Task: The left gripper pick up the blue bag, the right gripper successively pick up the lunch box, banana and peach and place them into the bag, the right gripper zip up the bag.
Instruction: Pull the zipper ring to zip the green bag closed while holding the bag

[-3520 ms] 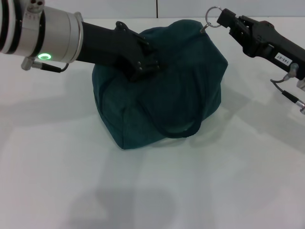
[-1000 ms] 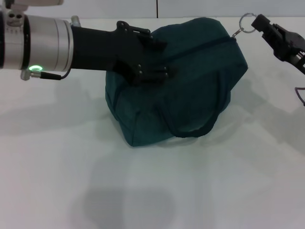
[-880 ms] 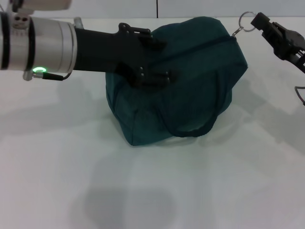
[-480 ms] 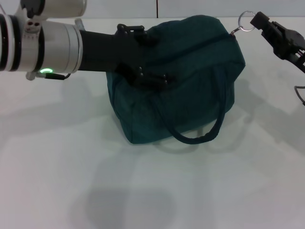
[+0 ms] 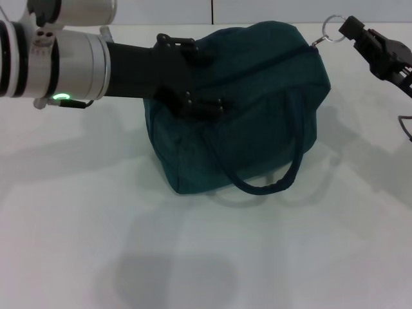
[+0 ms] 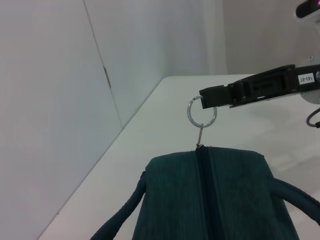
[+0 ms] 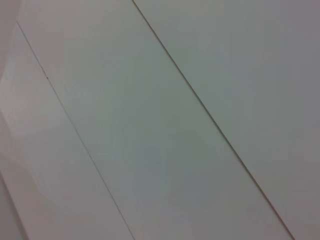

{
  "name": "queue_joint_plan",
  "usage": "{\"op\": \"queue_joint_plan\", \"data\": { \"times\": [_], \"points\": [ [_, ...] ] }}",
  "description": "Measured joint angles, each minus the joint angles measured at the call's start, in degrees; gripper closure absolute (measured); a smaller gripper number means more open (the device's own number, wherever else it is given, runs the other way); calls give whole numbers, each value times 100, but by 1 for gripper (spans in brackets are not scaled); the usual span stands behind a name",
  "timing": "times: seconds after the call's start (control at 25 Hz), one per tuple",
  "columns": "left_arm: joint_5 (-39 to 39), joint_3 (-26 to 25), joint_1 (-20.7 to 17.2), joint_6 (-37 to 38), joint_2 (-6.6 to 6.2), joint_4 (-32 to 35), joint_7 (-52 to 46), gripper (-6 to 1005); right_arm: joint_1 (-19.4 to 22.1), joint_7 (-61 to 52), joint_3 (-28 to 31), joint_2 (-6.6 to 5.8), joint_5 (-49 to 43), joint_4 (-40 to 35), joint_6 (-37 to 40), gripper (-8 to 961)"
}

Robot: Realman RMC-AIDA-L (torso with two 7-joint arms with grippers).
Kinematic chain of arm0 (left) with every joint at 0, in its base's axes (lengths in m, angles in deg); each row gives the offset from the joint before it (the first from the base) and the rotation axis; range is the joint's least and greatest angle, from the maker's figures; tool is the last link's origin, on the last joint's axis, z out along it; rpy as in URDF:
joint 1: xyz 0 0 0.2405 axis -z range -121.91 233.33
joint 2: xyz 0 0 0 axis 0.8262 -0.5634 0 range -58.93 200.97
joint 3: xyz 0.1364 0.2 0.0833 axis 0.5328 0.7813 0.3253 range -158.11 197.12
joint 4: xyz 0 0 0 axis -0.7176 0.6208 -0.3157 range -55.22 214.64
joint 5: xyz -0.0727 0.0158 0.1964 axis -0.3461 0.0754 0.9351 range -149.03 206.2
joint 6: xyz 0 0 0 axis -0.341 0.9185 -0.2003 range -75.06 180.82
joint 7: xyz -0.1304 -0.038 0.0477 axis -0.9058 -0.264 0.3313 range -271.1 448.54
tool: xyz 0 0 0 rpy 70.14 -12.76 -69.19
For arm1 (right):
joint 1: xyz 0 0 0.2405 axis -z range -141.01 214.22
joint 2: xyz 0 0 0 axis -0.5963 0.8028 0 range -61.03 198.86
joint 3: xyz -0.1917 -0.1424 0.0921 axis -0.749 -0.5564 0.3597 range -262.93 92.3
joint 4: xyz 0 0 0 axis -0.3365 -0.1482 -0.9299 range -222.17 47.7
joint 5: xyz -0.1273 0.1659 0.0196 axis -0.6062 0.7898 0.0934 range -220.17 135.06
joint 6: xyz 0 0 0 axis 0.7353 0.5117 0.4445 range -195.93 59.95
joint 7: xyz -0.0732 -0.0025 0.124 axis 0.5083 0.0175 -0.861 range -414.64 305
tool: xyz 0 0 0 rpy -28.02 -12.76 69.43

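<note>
Your right gripper (image 5: 348, 29), pinching the ring zip pull (image 5: 332, 29), has dragged it to the blue bag (image 5: 257, 109)'s right end over the last seconds. Its zip now looks shut; your left gripper (image 5: 193, 96) is open against the bag's left side on the table (image 5: 193, 257).

A bare test room or lab, by the look of it. A plain white table (image 5: 77, 244) fills nearly the whole head view, and pale wall panels (image 6: 50, 100) with thin dark seams (image 5: 212, 11) rise at the top centre of the frame. The right wrist view shows only such panels (image 7: 160, 120). No household or shop furnishings appear.
</note>
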Motion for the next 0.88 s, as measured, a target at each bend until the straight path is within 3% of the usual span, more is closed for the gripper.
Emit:
{"op": "queue_joint_plan", "data": {
  "times": [0.04, 0.16, 0.6, 0.8, 0.88],
  "points": [
    [4, 0, -3, -1, -2, 0, 11, 116, 0, 0, 1, 0, 0, 0, -2, 936],
    [8, -4, -5, -2, -3, 0, 17, 297, 0, 1, 2, 0, 0, 0, -4, 935],
    [14, 4, -3, 7, -15, 0, 22, 502, 0, -1, 3, 0, 0, 0, 18, 933],
    [14, 4, -3, 13, -13, 0, 23, 742, 0, -3, 2, 0, 0, 0, 20, 932],
    [15, 4, -3, 14, -13, -1, 23, 794, 0, -4, 3, 0, 0, 0, 20, 931]
  ]
}}
